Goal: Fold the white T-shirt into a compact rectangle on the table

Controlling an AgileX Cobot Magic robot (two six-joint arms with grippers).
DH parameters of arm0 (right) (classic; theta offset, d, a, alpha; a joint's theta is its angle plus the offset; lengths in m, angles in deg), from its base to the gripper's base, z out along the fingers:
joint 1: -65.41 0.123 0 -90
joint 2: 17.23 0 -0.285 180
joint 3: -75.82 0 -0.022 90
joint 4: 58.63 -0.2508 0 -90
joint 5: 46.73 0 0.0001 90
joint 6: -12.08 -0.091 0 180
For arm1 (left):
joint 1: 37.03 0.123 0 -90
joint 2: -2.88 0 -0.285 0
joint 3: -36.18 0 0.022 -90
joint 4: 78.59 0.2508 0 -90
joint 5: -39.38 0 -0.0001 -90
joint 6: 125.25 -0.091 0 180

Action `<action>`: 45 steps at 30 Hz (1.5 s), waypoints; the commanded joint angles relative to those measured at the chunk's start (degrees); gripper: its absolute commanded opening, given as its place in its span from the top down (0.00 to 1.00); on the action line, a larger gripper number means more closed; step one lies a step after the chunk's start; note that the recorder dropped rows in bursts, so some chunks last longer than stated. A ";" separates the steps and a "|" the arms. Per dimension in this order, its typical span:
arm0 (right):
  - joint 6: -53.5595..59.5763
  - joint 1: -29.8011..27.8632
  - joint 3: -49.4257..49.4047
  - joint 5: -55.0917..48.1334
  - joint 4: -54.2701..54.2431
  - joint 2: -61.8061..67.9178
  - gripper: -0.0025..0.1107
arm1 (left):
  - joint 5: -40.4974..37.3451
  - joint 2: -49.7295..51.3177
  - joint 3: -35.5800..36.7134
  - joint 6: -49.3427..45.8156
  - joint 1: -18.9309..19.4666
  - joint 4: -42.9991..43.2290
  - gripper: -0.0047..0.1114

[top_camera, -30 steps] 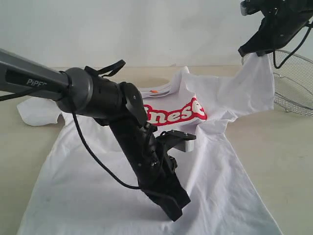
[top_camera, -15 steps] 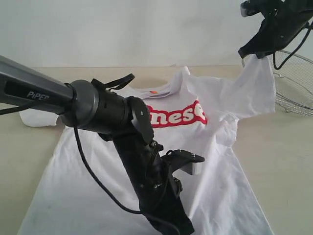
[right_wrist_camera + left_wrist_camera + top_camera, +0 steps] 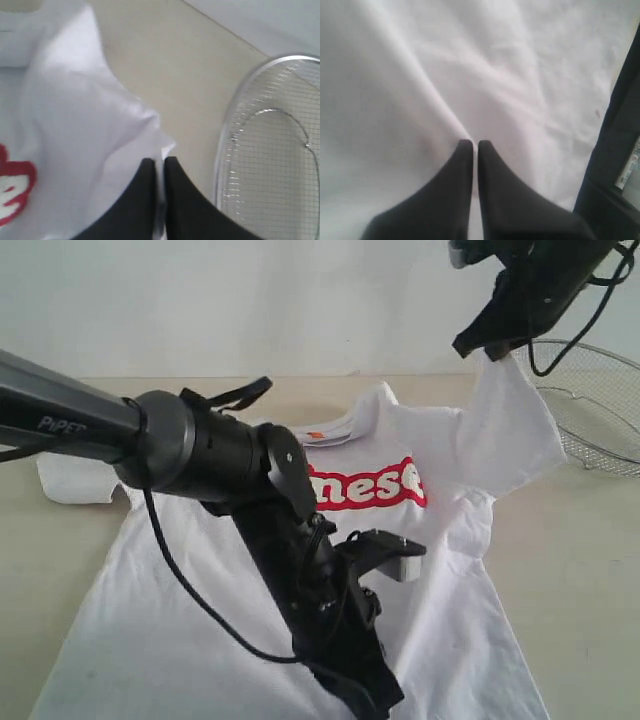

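Wire-mesh basket (image 3: 598, 415), far right of exterior view, cut off by the frame edge. Silver, round, shallow, fine square grid, thicker wire rim. Lies flat, open side up. The right wrist view shows the same basket (image 3: 265, 150) close up: curved bright rim, with a raised wire loop showing through the mesh inside. Behind everything is a plain pale wall (image 3: 250, 300), unmarked and evenly lit.

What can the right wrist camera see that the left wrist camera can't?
Only the right wrist view shows the wire basket, bare table and red letters. Only the left wrist view shows a dark machine part at its edge. Both show the white T-shirt pinched by a shut black gripper: the right gripper in one, the left gripper in the other.
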 commanded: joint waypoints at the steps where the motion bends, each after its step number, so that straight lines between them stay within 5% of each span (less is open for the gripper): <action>1: 1.32 4.20 0.28 -3.19 -1.53 -1.46 0.98 | 0.01 -3.36 -3.31 -0.19 1.99 1.69 0.92; 9: 1.32 11.53 0.16 -7.33 -1.96 -1.46 0.98 | 2.12 -7.47 -3.57 7.46 8.83 12.17 0.92; 15: 0.19 15.41 0.16 -8.90 -2.12 -0.25 0.98 | 2.01 -7.57 -3.57 7.46 14.03 11.77 0.92; 27: 0.49 16.47 0.16 -3.95 -5.16 12.16 0.97 | 5.19 -7.57 -3.57 7.46 14.65 11.52 0.92; 32: -0.22 16.47 0.29 -6.63 -3.95 10.80 0.41 | 9.80 -7.57 -3.71 7.46 14.65 11.52 0.92; 33: -2.20 16.47 0.29 -7.04 -2.61 9.22 0.37 | 11.10 -7.57 -4.25 7.46 14.65 11.52 0.92; 42: -17.70 16.35 0.29 -8.49 19.92 0.65 0.37 | 16.18 -5.81 -11.85 -0.39 13.97 -0.14 0.92; 45: -21.34 14.69 0.17 -8.70 26.12 0.92 0.47 | 16.18 -2.69 -14.93 -4.49 12.38 -5.21 0.92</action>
